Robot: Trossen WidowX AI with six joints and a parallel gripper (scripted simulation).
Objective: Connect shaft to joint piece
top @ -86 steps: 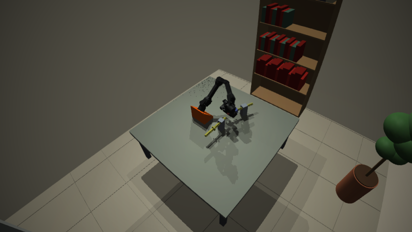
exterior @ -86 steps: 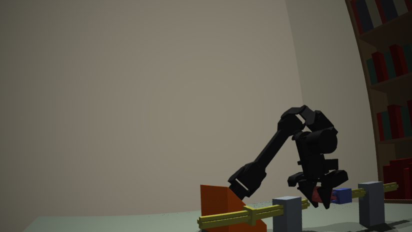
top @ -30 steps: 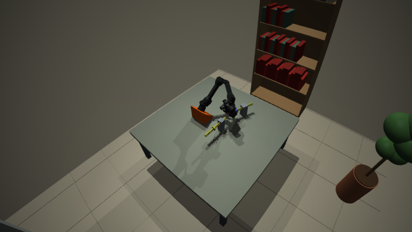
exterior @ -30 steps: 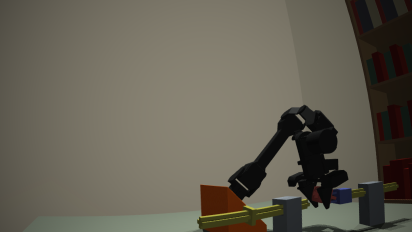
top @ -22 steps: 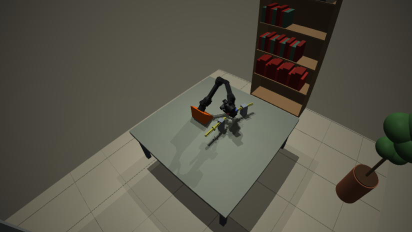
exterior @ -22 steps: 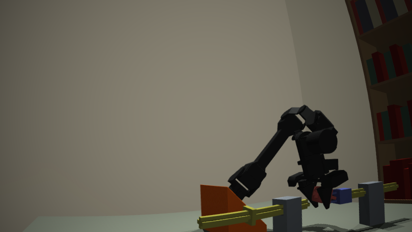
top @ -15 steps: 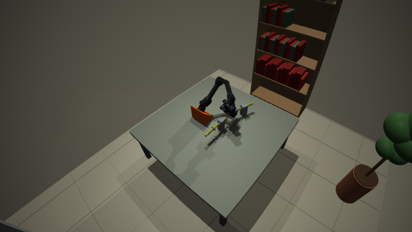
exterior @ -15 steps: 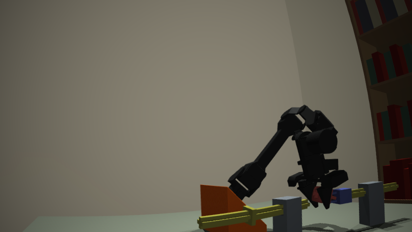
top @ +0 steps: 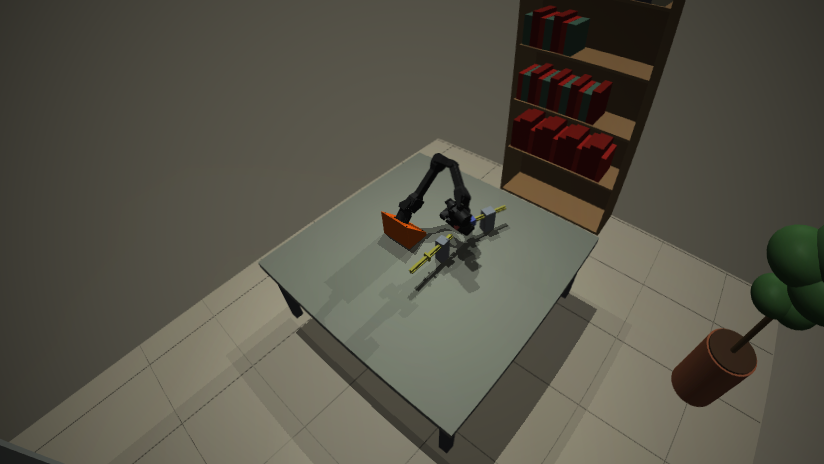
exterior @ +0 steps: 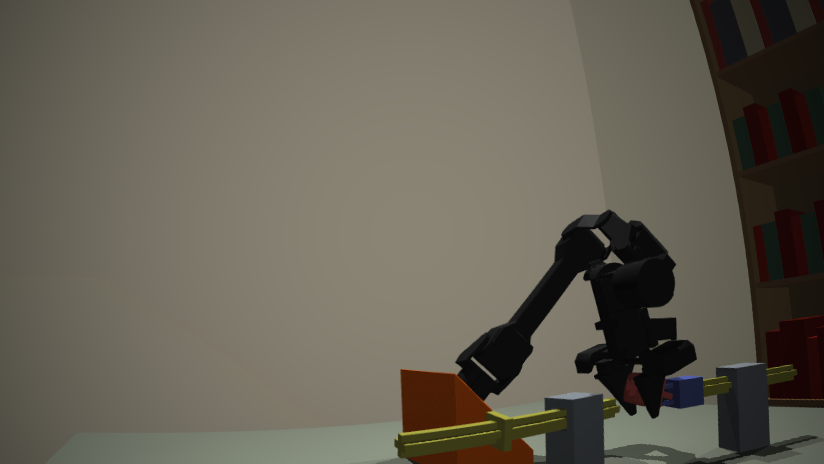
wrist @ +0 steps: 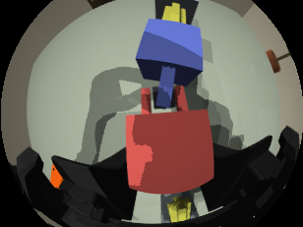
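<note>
The red joint piece (exterior: 637,389) (wrist: 192,146) sits between my gripper's fingers (exterior: 643,408) (wrist: 170,156); the gripper is shut on it. A blue hinge part (top: 472,219) (exterior: 689,391) (wrist: 172,40) joins it to the first yellow shaft (top: 499,208) (exterior: 715,386) (wrist: 173,14), held by the far grey block (top: 488,220) (exterior: 742,412). The second yellow shaft (top: 420,265) (exterior: 449,436) (wrist: 179,209) passes through the near grey block (top: 442,251) (exterior: 576,429). Its end lies close to the red piece, outside it. The opening itself is hidden.
The orange base (top: 401,232) (exterior: 429,397) stands beside the second shaft. A yellow collar (exterior: 502,431) rings that shaft on the outer side of its block. The table (top: 461,357) bears everything. A bookshelf (top: 556,198) and a potted plant (top: 700,371) stand beyond it.
</note>
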